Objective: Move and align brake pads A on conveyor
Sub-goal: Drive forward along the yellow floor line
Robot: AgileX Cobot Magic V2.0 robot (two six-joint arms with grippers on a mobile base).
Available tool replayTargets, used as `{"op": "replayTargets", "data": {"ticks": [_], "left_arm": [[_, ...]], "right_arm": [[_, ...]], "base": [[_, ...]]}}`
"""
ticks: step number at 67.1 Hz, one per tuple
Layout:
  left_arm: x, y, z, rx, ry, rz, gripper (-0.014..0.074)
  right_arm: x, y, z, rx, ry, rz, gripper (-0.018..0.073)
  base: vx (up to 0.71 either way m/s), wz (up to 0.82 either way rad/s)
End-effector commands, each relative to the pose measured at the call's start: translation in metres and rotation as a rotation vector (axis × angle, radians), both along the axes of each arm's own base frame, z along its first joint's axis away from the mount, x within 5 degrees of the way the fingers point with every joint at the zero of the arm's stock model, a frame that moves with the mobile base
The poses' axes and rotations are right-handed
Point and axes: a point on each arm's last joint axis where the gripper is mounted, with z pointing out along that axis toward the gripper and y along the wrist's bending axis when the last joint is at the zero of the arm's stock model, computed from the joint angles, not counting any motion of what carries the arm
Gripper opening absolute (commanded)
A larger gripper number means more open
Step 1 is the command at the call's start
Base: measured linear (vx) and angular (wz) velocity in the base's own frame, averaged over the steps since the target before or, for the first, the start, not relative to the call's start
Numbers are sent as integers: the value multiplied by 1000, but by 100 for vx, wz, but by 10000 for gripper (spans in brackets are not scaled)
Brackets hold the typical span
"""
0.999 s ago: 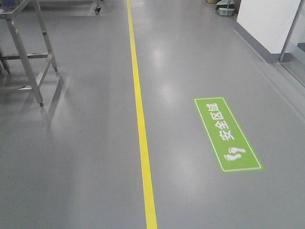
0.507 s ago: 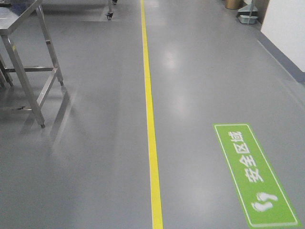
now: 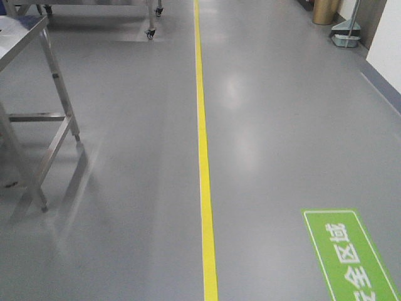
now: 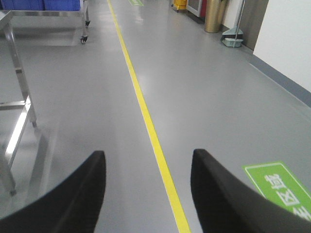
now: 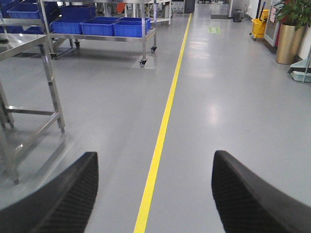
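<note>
While both wrist cameras look along a glossy grey floor (image 3: 125, 207), neither the brake pads A nor the conveyor shows in any of the three views, so where they lie cannot be told.

The left gripper (image 4: 148, 153) is spread wide. Its two black fingers (image 4: 77, 199) rise from the bottom edge of the left wrist view with only floor between them. The right gripper (image 5: 155, 153) is even wider and holds nothing, its textured fingers (image 5: 252, 194) standing well apart.

A yellow line (image 3: 203, 157) runs straight up the floor, passing between the fingers in both wrist views. To its right, at the lower corner of the front view, lies a green floor sign (image 3: 351, 257) with white characters, cut off by the frame. To the left of the line stands a steel bench (image 3: 62, 94) on thin legs, its reflection on the floor.

Farther back on the left, a wheeled rack (image 5: 144, 46) carries blue bins (image 5: 99, 26). Along the right wall stand a gold cylinder (image 5: 285, 43) with a plant (image 5: 294, 9) in it, a yellow mop bucket (image 5: 259, 26), and a dustpan (image 4: 233, 36).
</note>
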Motion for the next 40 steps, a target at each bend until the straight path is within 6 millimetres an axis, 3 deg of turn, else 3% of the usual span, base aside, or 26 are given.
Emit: {"op": "replayTargets", "data": {"ticks": [1,40], "left_arm": [[2,0,13,-27,-77,2,372],[2,0,13,-27,-77,2,372]], "right_arm": [[1,1,14,5,-87,2,484],[1,1,14,5,-87,2,484]], "base": [[71,-4],[68,-4]]}}
